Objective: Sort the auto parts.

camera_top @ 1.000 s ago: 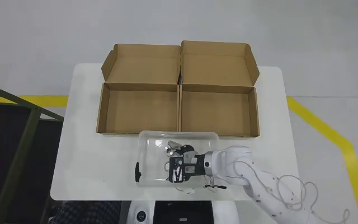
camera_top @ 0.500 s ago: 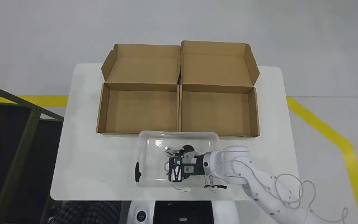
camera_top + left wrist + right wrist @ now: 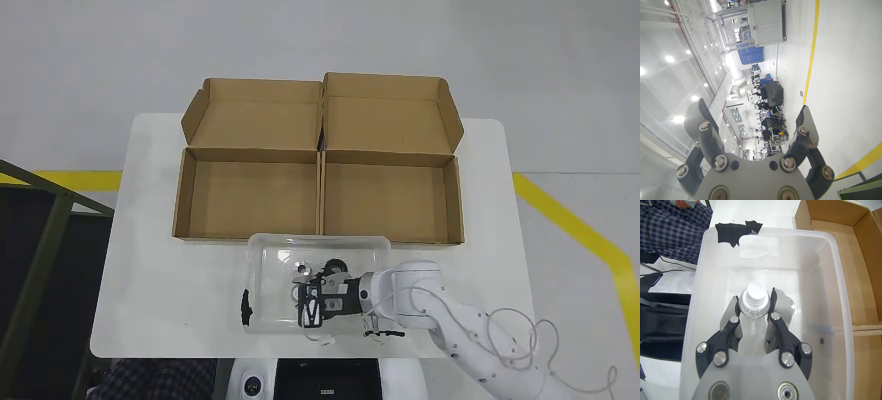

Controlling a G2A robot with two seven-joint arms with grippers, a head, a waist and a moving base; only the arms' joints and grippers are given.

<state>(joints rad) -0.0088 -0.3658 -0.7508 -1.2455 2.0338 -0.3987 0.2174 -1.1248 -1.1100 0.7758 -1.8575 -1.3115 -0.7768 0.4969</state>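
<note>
A clear plastic bin (image 3: 318,240) sits at the table's near edge. Inside it, my right gripper (image 3: 754,301) is closing on a round clear part with a white cap (image 3: 755,294), one finger on each side. In the top view that gripper (image 3: 303,298) points toward the bin's end marked with black tape (image 3: 243,305). Another clear part (image 3: 790,303) is half hidden behind one finger. My left gripper (image 3: 753,113) is open, held up away from the table with nothing between its fingers.
Two open cardboard boxes, one on the left (image 3: 247,198) and one on the right (image 3: 385,200), stand side by side just beyond the bin with flaps raised. A tiny black bit (image 3: 821,341) lies on the bin floor. White table (image 3: 150,260) borders the bin.
My right gripper has edged a little toward the taped end of the bin, and its fingers have moved closer together.
</note>
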